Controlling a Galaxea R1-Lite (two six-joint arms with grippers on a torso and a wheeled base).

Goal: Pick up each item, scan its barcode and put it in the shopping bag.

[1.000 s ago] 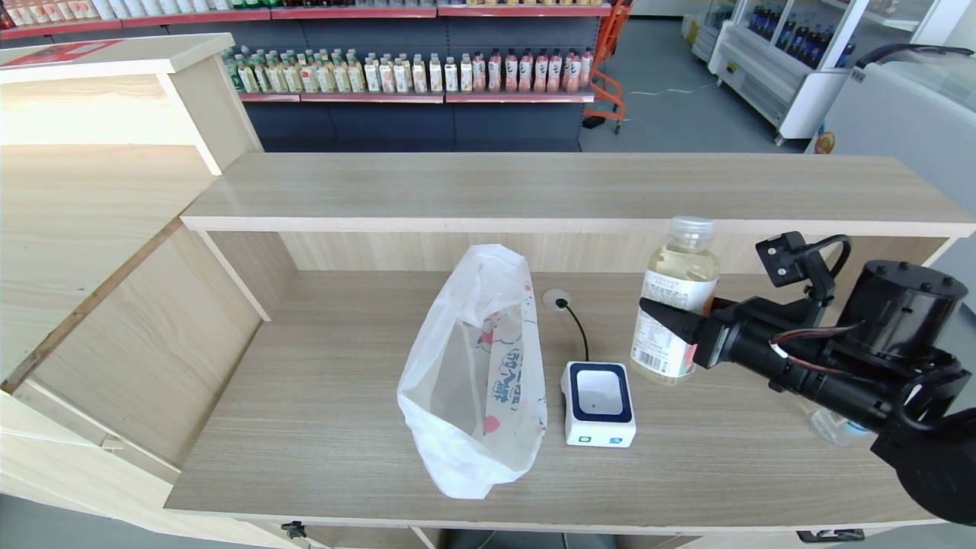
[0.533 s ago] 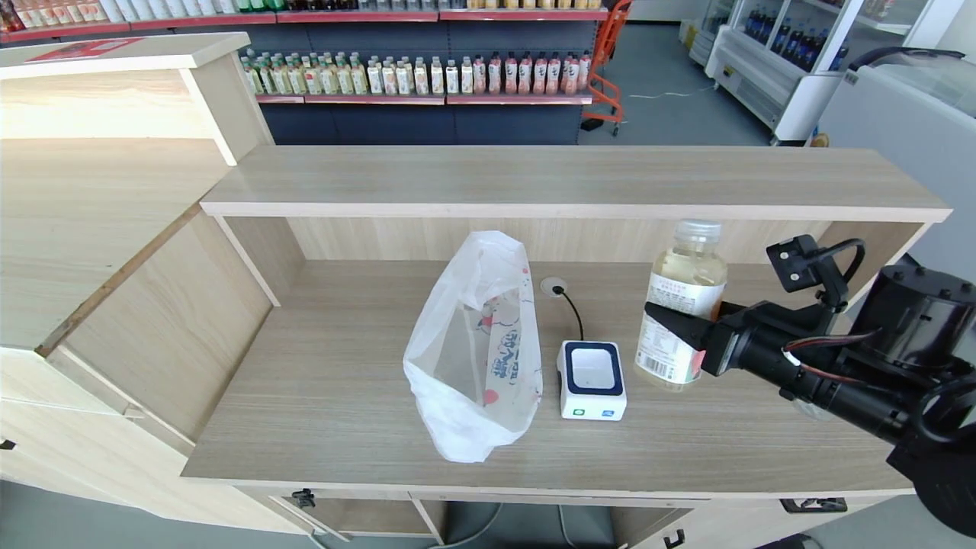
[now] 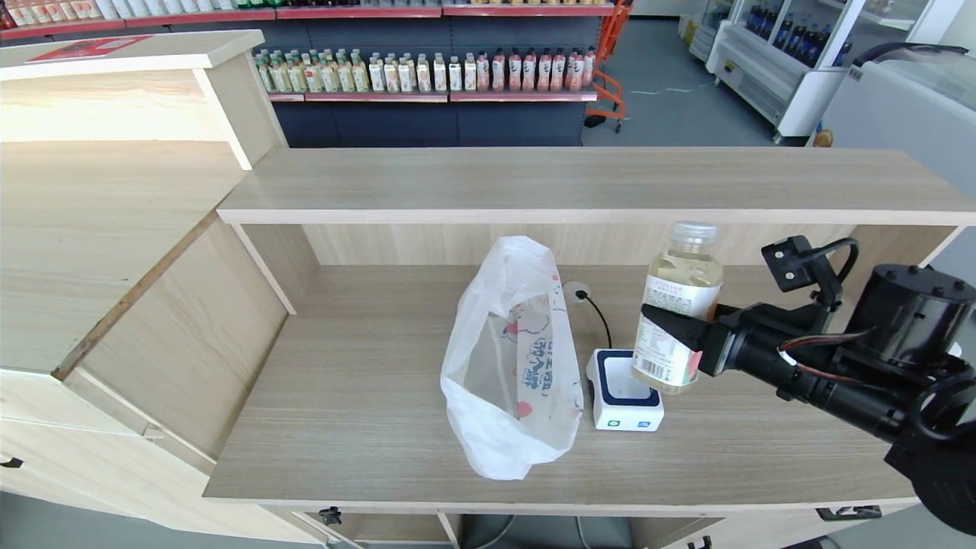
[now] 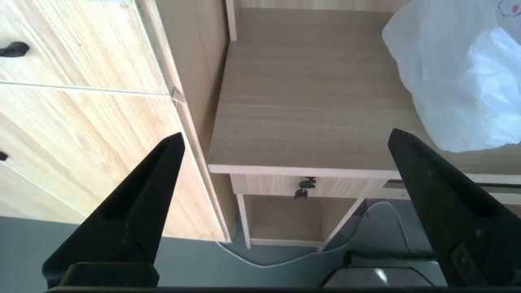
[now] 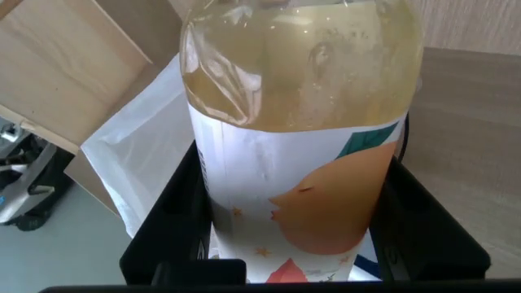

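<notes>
Your right gripper (image 3: 688, 326) is closed around the label of the bottle (image 3: 677, 305), holding it upright in the air with its base over the right edge of the scanner (image 3: 619, 406). The shopping bag (image 3: 511, 358) stands just beside the scanner's left edge, mouth open. The upper ledge (image 3: 579, 183) runs behind the bottle's cap. A wide stretch of counter (image 3: 366, 396) lies between the bag and the left side wall. Your left gripper (image 4: 285, 207) has its fingers spread wide, holds nothing and sits high off the counter's front edge.
</notes>
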